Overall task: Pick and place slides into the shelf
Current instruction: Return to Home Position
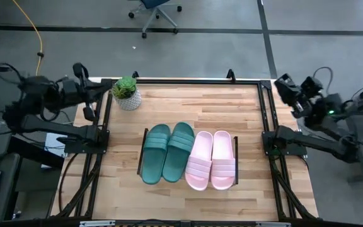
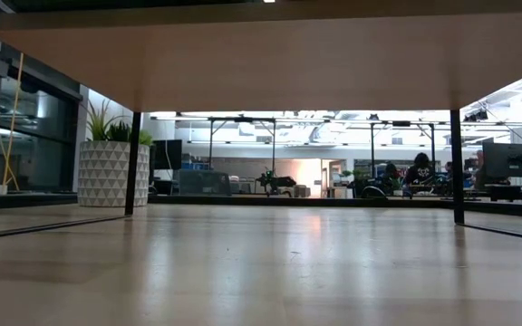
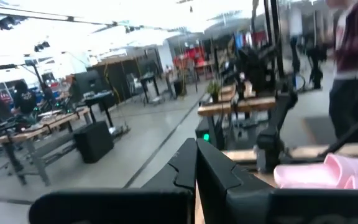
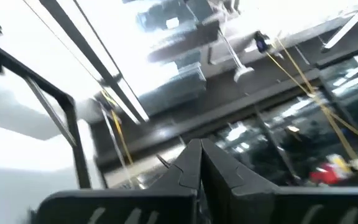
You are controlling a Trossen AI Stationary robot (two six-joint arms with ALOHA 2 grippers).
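From above, two teal green slides (image 1: 167, 151) and two pale pink slides (image 1: 212, 159) are lying side by side on the shelf (image 1: 144, 146) in the middle of the bench (image 1: 188, 101), the green pair on the left. The left end effector (image 1: 79, 71) is hovering at the bench's back-left corner and the right end effector (image 1: 285, 85) at its back-right corner. At bench level, the shelf's wood board is spanning overhead, with a potted plant (image 2: 107, 167) standing behind it. In the left wrist view the fingers are pressing together, with a pink slide lying beyond them. In the right wrist view the fingers are likewise meeting.

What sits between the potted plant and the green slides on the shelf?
Nothing: in the high view only bare wooden table separates the potted plant from the green slides.
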